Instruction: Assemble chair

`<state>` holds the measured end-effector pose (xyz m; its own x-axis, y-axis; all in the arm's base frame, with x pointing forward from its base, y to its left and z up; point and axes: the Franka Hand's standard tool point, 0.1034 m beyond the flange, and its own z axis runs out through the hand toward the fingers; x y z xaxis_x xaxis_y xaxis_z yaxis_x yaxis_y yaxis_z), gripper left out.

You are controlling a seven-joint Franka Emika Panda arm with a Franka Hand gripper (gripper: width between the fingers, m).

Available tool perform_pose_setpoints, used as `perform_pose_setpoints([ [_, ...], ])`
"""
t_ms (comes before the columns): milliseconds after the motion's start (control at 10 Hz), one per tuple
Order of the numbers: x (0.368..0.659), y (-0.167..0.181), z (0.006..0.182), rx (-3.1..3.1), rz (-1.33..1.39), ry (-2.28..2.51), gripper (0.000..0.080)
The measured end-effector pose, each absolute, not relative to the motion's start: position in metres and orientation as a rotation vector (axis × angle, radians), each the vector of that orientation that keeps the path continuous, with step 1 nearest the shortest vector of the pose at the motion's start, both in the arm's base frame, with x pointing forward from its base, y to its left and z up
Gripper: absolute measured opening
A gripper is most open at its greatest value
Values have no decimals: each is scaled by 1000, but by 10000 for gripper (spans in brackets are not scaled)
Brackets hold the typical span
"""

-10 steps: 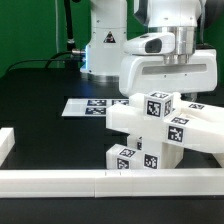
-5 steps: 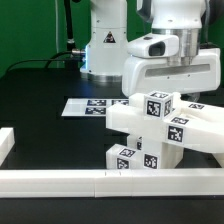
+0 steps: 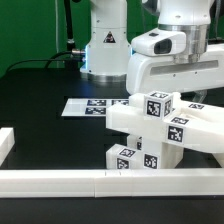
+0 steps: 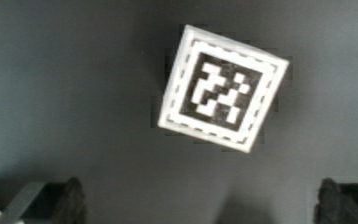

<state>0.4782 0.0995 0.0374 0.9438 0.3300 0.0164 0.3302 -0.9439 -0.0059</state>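
The chair (image 3: 165, 132) is a cluster of white blocky parts with black-and-white tags, standing at the front on the exterior view's right. The arm's white hand (image 3: 172, 66) hangs just behind it, and the chair's top block hides the fingertips there. In the wrist view my gripper (image 4: 199, 200) is open, one dark fingertip (image 4: 51, 196) at each side and nothing between them. Beyond the fingers lies a tilted white tagged face (image 4: 224, 88) of a chair part over the dark table.
The marker board (image 3: 88, 107) lies flat on the black table, on the exterior view's left of the chair. A long low white rail (image 3: 60, 181) runs along the front edge, with a short piece (image 3: 6, 143) at the left. The robot's base (image 3: 104, 45) stands behind.
The arm's hand has shifted a little to the exterior view's right, behind the chair parts. The jaws stay open and the chair has not moved.
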Motion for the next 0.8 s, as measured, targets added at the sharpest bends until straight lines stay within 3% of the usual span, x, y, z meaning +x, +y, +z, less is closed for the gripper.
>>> perform_pose_setpoints([
  [800,467,105,27,-3110,19,-424,649],
])
